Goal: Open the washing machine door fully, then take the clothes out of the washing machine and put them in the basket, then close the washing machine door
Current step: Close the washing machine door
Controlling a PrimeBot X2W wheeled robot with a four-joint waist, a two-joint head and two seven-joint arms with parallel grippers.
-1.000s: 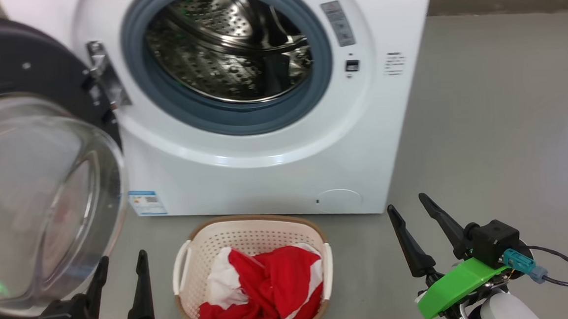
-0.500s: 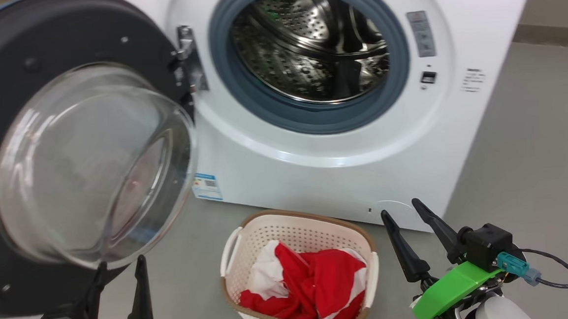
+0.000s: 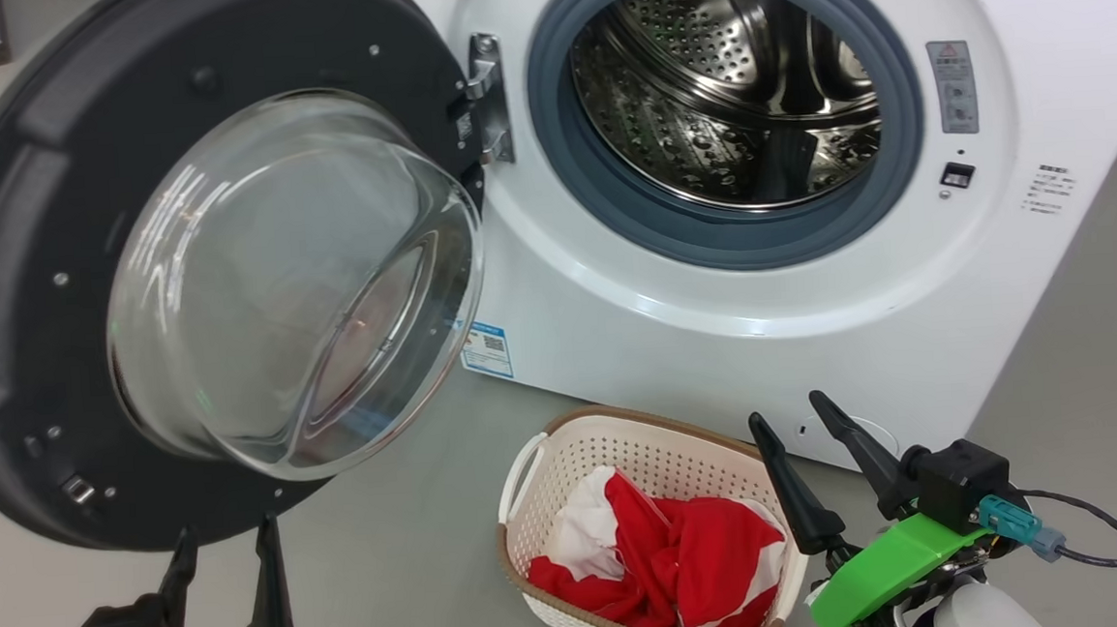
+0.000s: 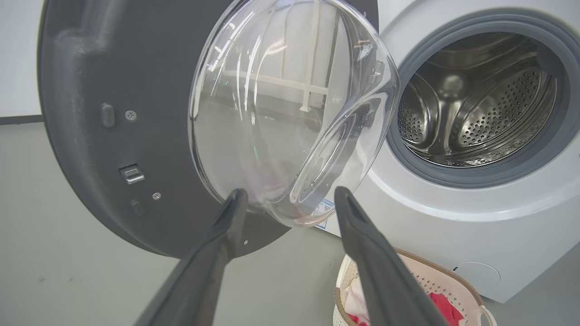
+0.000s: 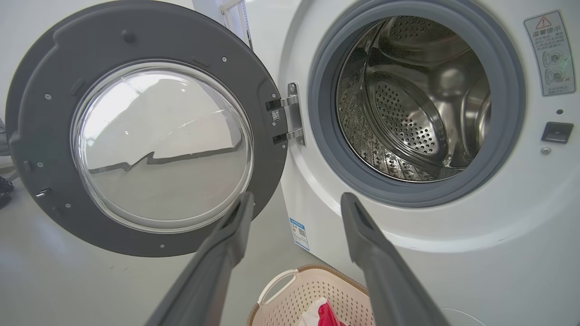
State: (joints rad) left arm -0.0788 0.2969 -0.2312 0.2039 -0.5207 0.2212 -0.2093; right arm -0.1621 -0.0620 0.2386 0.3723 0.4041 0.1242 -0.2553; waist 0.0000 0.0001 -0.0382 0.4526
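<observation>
The white washing machine [image 3: 735, 351] stands on the grey floor [image 3: 399, 556] with its round mouth uncovered. Inside the grey gasket, the drum [image 3: 730, 99] shows bare perforated steel as far as our views reach. The washing machine door [image 3: 24, 288] is swung wide on its hinge to our left. Its dark inner rim faces us, and its clear glass bowl [image 3: 294, 271] bulges forward.

On the floor in front of the machine sits the basket [image 3: 644, 444], cream with a brown rim. In it lie the clothes [image 3: 710, 566], a crumpled red heap with white panels, mostly in the near half. We cannot tell whether it is one garment or several.

The left fingers [image 3: 267, 593] are spread wide and hold nothing, pointing up just below the door's lower edge. The right fingers [image 3: 795, 498] are likewise spread wide and empty. They rise beside the basket's right side, and one overlaps its rim in the head view.
</observation>
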